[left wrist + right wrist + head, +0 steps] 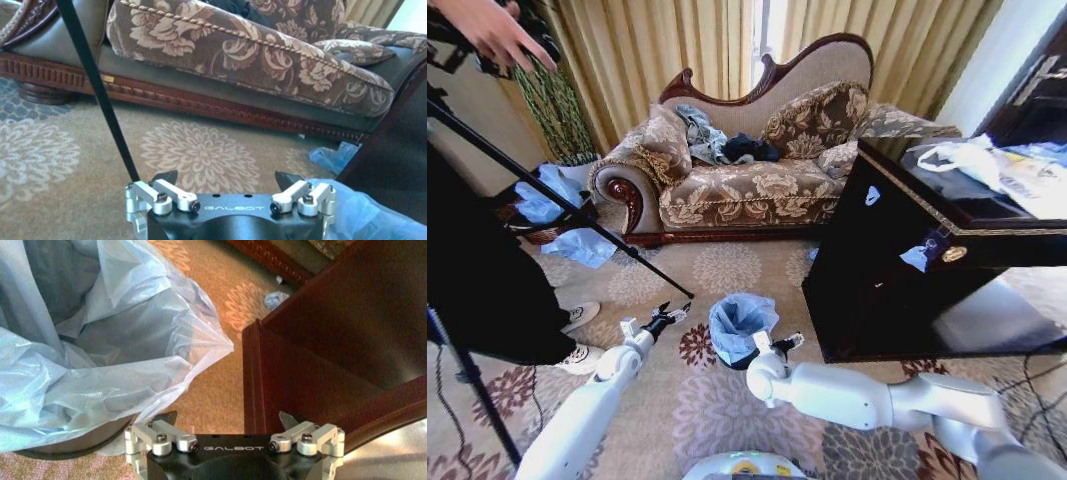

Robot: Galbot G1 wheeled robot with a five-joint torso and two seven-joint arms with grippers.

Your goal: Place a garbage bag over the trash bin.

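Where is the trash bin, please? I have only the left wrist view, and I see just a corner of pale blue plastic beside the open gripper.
Observer: The head view shows the trash bin on the carpet between the two arms, just to the right of the left gripper.
Operator: Thank you. Is the bag in it?
Observer: Yes, the garbage bag sits in the bin with its mouth open upward.
Operator: And where is the other arm?
Observer: The right gripper is open at the bin's right side, next to the dark cabinet. Its wrist view shows the plastic hanging over the rim on that side.
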